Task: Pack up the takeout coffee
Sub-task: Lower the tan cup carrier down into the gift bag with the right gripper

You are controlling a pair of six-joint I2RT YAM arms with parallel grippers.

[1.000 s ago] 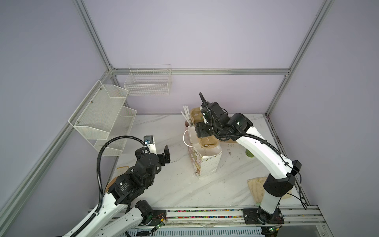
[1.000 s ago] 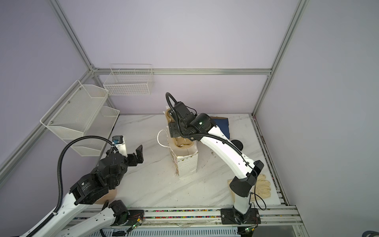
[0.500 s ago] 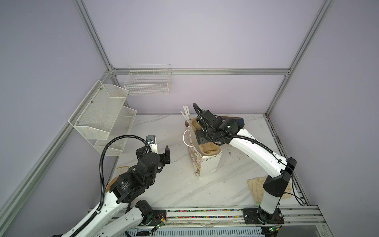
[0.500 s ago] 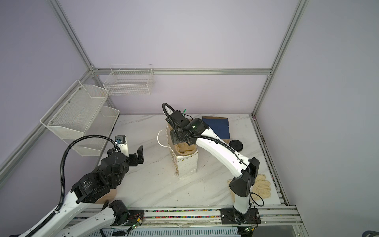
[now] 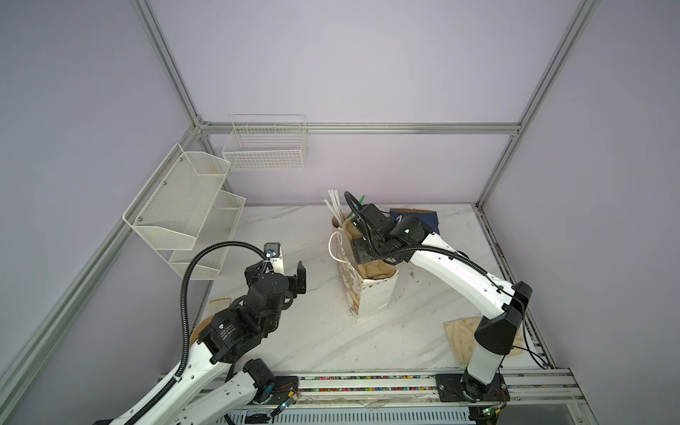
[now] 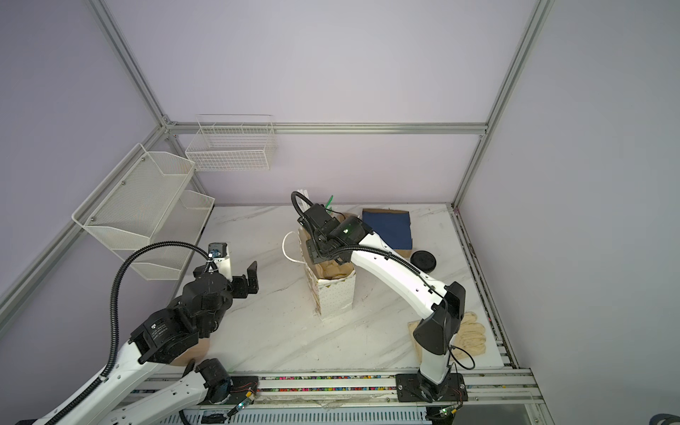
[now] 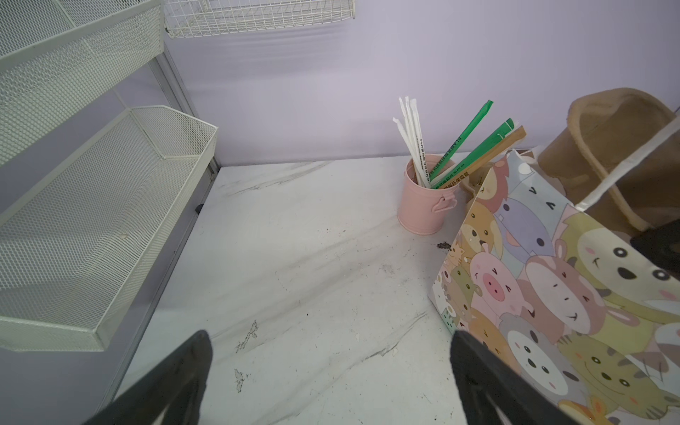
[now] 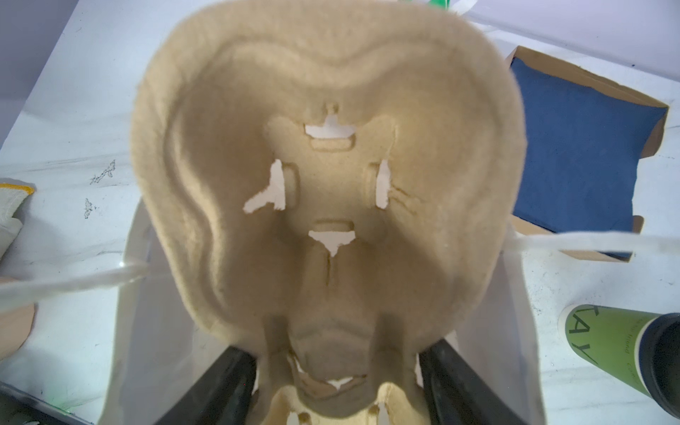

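Pulp cup tray [image 8: 331, 176], clamped between right gripper [image 8: 336, 390] fingers, is being sunk deeper into the gift bag [image 5: 375, 298]; olive coffee cup [image 8: 607, 342] is being left beside them; left gripper [image 7: 329, 342] fingers apart.

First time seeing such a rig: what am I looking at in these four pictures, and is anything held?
Two robot arms work at a marble table. Two pictures look down from above; two come from cameras on the wrists. The right gripper is closed on a tan cup tray, standing in the cartoon paper bag. The left gripper hangs open, empty. A pink mug of straws stands behind the bag; the green coffee cup sits on the table outside it.
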